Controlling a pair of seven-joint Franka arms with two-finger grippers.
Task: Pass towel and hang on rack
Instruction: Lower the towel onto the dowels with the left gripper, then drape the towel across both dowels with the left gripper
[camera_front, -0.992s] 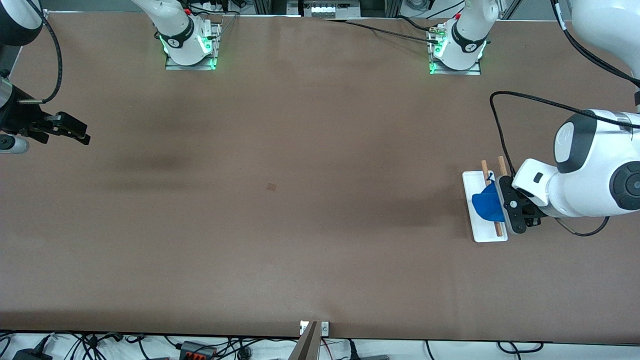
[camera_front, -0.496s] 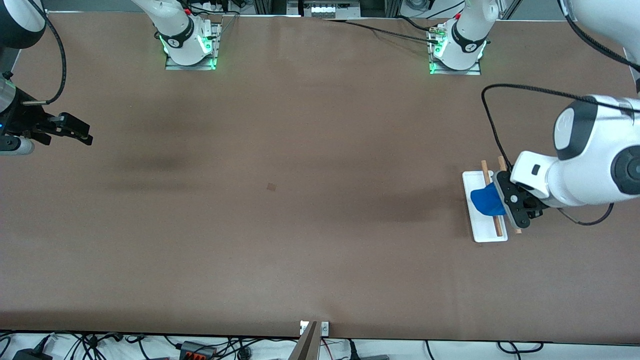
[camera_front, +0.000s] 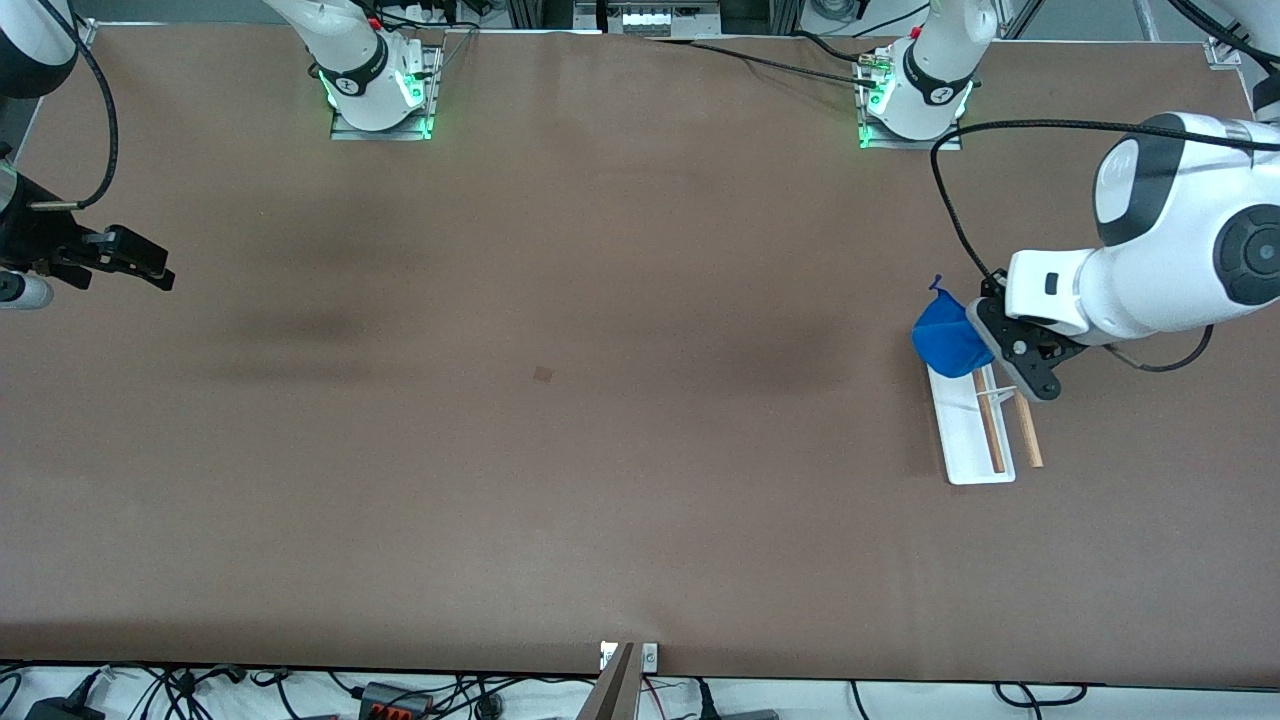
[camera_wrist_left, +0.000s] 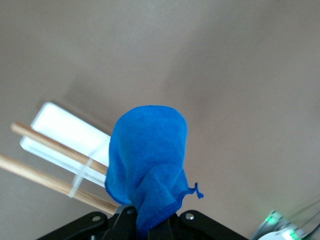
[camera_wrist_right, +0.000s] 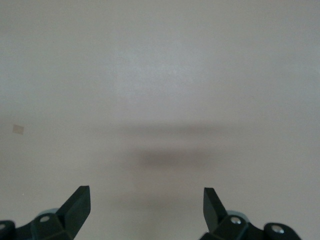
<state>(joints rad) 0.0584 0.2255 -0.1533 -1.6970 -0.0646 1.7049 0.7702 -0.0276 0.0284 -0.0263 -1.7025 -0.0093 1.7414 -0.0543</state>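
The blue towel (camera_front: 944, 336) hangs bunched from my left gripper (camera_front: 972, 338), which is shut on its gathered top. It is over the end of the rack (camera_front: 966, 450) farther from the front camera and covers that end. The rack has a white base and two wooden rods (camera_front: 1028, 436), which lie bare. In the left wrist view the towel (camera_wrist_left: 148, 150) droops from the gripper (camera_wrist_left: 150, 228), its loop tag sticking out, with the rack (camera_wrist_left: 60, 127) beside it. My right gripper (camera_front: 150, 266) waits open over the right arm's end of the table, nothing between its fingers (camera_wrist_right: 80, 200).
A black cable (camera_front: 960, 200) loops from the left arm over the table above the rack. A small tan patch (camera_front: 543, 374) marks the brown table's middle. Both arm bases (camera_front: 380, 90) stand along the edge farthest from the front camera.
My left gripper has carried the towel from over the rack's middle to its end farther from the front camera, baring the rods. The right gripper has drifted only slightly.
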